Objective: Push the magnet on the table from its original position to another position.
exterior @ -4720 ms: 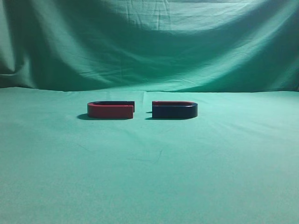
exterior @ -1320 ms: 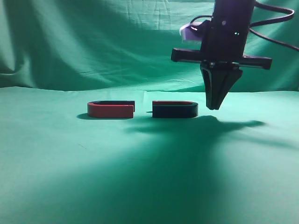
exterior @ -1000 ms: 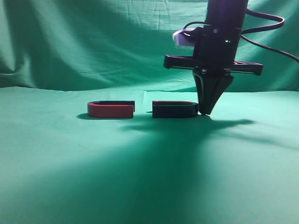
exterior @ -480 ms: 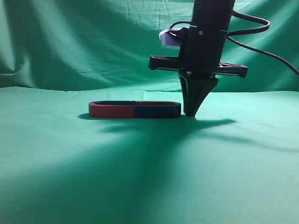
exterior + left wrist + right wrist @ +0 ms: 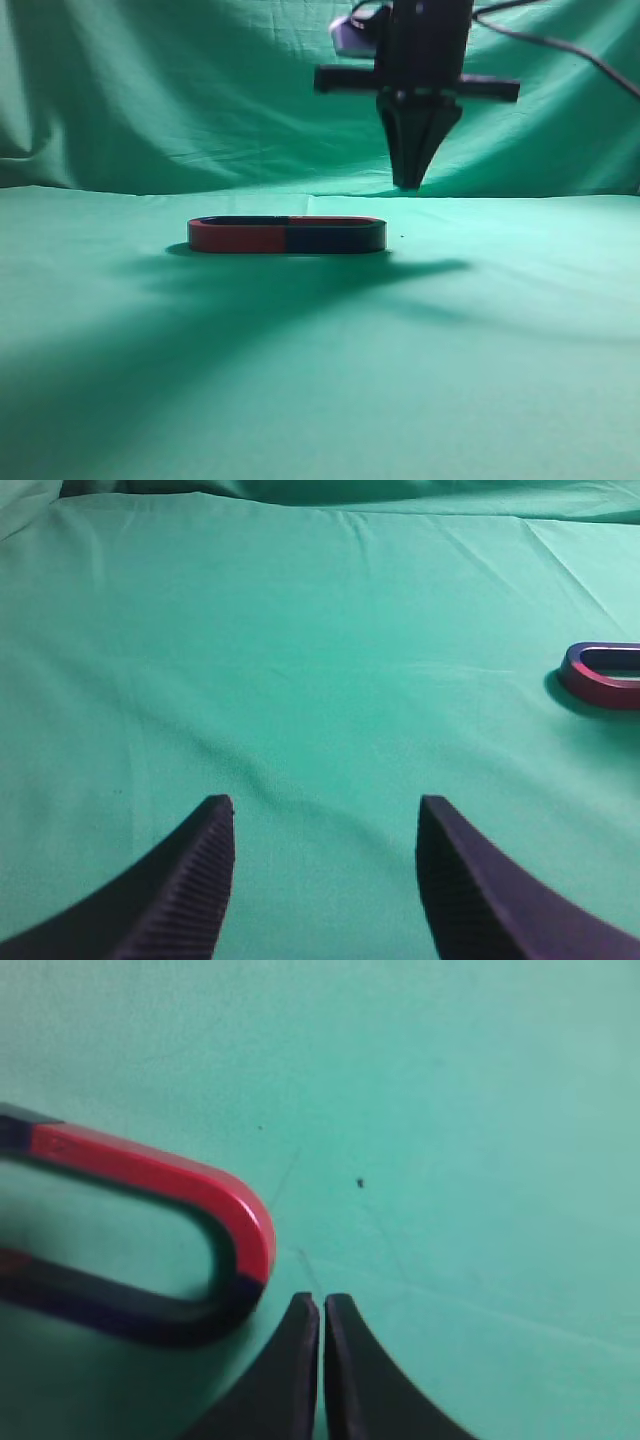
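Ext. view: magnet (image 5: 336, 237) lies flat on table (image 5: 320, 380), its open ends butted against red magnet (image 5: 238, 237), one closed oval formed. Right claw (image 5: 407, 182) raised above, just right of magnet's curved end, fingers pressed together, nothing held.
L wrist: left claw (image 5: 325, 815) spread wide, empty, over cloth; red magnet seen far right.
R wrist: closed tips beside magnet's curved end, no contact seen.

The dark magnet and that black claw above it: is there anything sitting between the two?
Nothing visible. The right claw, shut, hangs in open air above and just right of the dark magnet. The only neighbour, the red magnet, touches its far left end.
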